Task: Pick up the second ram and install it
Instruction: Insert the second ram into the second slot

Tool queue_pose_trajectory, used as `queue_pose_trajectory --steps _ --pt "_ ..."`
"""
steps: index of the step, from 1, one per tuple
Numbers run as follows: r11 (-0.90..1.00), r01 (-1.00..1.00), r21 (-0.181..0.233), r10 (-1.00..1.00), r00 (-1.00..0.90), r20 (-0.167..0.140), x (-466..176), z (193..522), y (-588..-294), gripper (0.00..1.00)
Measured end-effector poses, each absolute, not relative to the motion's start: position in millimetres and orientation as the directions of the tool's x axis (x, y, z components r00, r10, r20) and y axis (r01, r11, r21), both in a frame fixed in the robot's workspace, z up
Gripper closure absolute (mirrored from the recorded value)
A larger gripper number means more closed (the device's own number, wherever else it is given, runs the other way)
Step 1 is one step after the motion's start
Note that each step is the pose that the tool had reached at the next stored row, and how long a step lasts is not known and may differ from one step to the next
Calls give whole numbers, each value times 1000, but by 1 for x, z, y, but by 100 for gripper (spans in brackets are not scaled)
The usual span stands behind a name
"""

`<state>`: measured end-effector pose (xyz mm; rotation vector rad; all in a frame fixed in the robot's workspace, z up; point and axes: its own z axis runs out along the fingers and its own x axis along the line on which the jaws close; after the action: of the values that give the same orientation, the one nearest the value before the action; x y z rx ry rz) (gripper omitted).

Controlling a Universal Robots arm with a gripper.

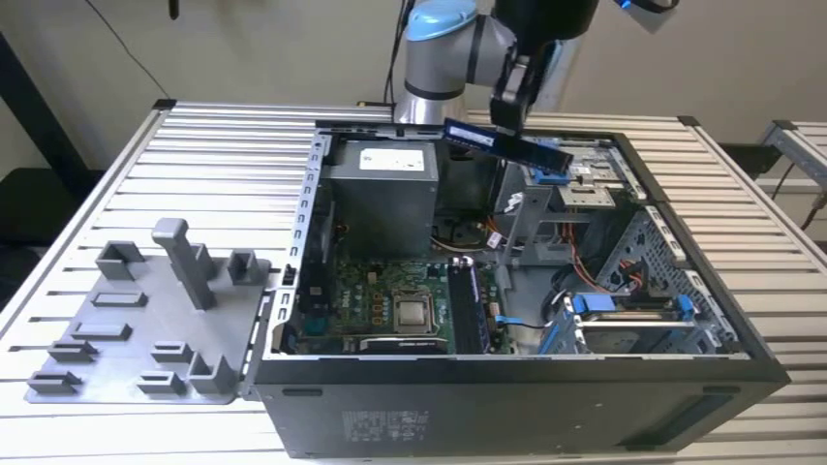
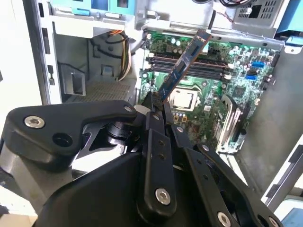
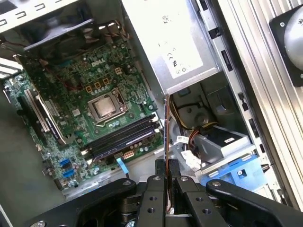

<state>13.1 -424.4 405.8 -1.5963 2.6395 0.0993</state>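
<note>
Memory stick (image 1: pixel 510 143) hung clamped by its middle in the closed tool (image 1: pixel 502 121), high over the far end of the open computer case (image 1: pixel 517 387). Dark memory slots (image 1: pixel 468 308) lay well below on the green board (image 1: pixel 368 302), and the stick's long axis appeared to cross theirs. A white printed label (image 1: pixel 387 158) marked the power supply (image 1: pixel 382 199).

The pincer (image 3: pixel 167 169) clamps the second ram (image 3: pixel 166 127), seen edge-on, above the open case.

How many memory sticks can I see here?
1 for sure: the second ram, held by the gripper above the open case. Another may sit in the motherboard slots; unclear.
</note>
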Motion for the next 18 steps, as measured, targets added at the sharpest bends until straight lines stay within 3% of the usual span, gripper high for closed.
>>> queue_pose_trajectory --steps 18 --pt "639 -769 26 -765 -639 -81 13 405 -424 86"
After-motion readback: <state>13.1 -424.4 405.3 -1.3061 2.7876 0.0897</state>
